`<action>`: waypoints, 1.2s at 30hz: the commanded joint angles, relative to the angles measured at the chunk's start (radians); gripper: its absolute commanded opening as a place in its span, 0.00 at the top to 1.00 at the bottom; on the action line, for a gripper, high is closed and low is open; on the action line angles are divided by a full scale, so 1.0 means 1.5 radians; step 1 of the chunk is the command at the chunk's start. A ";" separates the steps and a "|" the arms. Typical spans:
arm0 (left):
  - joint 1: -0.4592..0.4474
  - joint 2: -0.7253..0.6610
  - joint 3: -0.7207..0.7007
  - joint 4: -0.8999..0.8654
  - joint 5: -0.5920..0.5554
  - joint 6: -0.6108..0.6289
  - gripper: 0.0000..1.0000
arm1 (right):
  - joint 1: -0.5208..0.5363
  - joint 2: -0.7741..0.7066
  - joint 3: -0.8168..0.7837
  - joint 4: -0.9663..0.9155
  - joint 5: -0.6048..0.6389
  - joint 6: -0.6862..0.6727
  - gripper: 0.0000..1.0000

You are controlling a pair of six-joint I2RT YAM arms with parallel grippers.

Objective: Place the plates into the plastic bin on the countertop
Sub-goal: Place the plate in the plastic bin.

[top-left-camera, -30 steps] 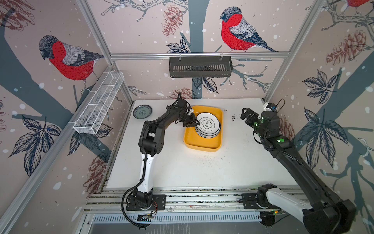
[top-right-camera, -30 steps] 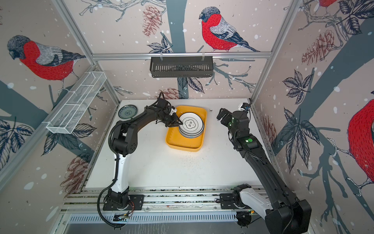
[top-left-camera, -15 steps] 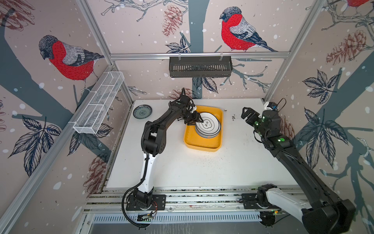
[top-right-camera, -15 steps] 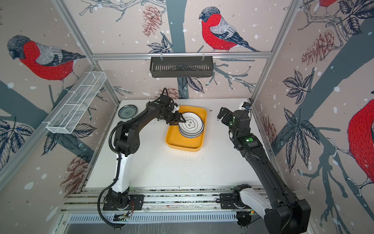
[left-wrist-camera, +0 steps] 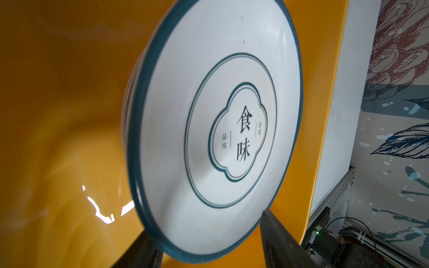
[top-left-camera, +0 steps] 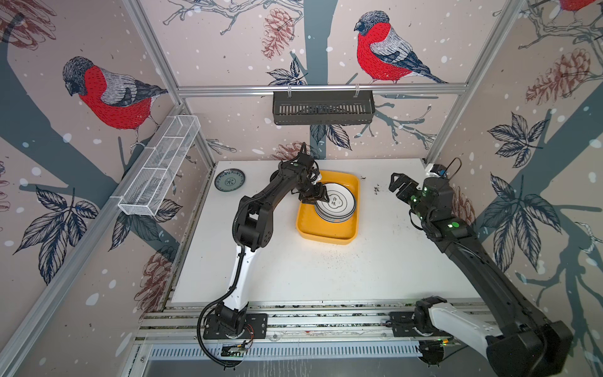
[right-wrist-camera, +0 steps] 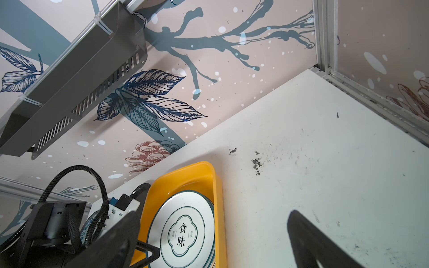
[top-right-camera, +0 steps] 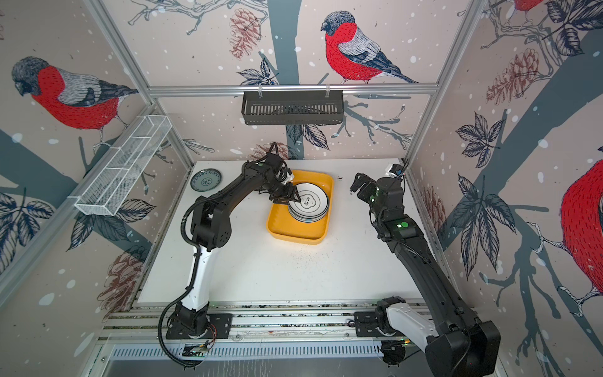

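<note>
A stack of plates [top-left-camera: 336,204] [top-right-camera: 308,202] lies in the yellow plastic bin [top-left-camera: 326,236] [top-right-camera: 293,236] on the white countertop [top-left-camera: 326,271]. The top plate [left-wrist-camera: 220,127] is white with a dark rim and black lettering. My left gripper [top-left-camera: 318,197] [left-wrist-camera: 206,227] is open at the stack's left edge, its fingers [left-wrist-camera: 276,236] apart on either side of the top plate's rim. A teal patterned plate [top-left-camera: 229,180] [top-right-camera: 206,179] lies alone at the far left corner. My right gripper [top-left-camera: 396,184] [right-wrist-camera: 213,214] hangs open and empty, right of the bin [right-wrist-camera: 216,197].
A black slotted rack [top-left-camera: 323,107] [right-wrist-camera: 81,76] hangs on the back wall above the bin. A white wire-mesh basket [top-left-camera: 160,166] is fixed to the left wall. Dark specks mark the countertop between the bin and the right gripper. Aluminium rails edge the table.
My left gripper has opened and let go of the top plate, which went from tilted to lying flat on the stack. The right arm has not moved.
</note>
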 commanded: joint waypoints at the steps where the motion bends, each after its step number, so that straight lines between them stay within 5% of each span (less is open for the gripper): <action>1: -0.004 0.005 0.015 -0.032 -0.024 0.023 0.35 | -0.001 -0.002 0.004 0.014 -0.003 -0.004 0.00; 36: -0.041 -0.006 0.058 -0.083 -0.114 0.062 0.29 | 0.002 0.047 0.036 0.023 -0.023 0.004 0.00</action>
